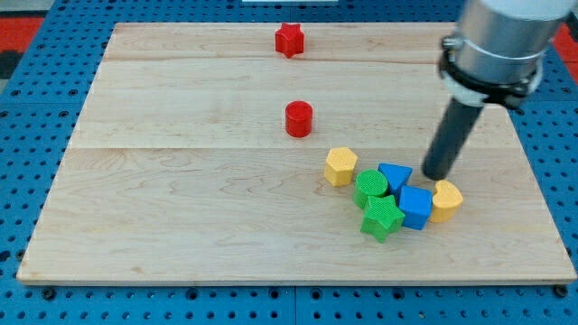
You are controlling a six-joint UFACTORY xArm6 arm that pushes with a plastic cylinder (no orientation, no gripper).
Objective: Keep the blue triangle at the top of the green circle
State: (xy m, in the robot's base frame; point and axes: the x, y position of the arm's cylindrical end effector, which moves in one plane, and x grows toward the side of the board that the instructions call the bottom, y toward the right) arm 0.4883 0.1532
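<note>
Blue triangle (395,175) touching green circle (371,186) at its upper right, my tip (436,177) just right, no jaws.

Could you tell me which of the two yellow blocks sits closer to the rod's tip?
The yellow block at the view's right, just below my tip; the other yellow block lies left of the cluster.

My tip (436,176) beside blue triangle (395,175)

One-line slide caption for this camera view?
My tip sits right of the blue triangle, which touches the green circle at its upper right.
</note>
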